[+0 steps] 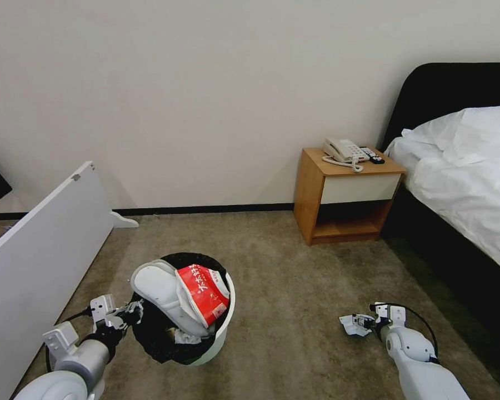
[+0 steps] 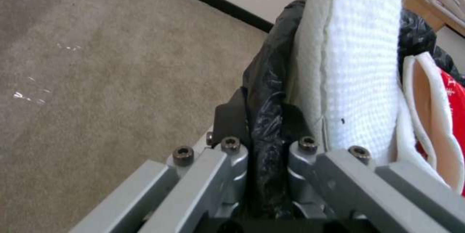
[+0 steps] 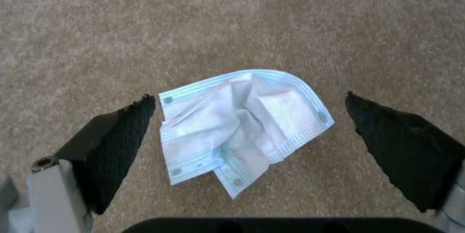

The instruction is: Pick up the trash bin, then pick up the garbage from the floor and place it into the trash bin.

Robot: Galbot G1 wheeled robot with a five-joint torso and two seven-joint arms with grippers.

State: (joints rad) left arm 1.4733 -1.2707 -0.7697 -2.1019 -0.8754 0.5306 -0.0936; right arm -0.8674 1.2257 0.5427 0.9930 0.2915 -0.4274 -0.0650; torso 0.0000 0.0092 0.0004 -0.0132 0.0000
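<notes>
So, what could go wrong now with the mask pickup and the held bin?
The face mask lies flat and crumpled on the carpet; the open right gripper may scrape pile or catch only an edge. The left gripper pinches just the trash bin rim through its black liner, so it might slip. The white slipper sticks out and could topple.

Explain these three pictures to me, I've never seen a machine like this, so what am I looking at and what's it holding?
It's a wheeled robot with two arms. The wide picture comes from its head camera; the two close-ups come from cameras on its wrists. The left gripper is pinched shut on the rim of the trash bin, which already holds a white slipper and a red snack packet. The right gripper hangs open over a crumpled pale blue face mask lying on the carpet. A nightstand and bed stand behind.
</notes>
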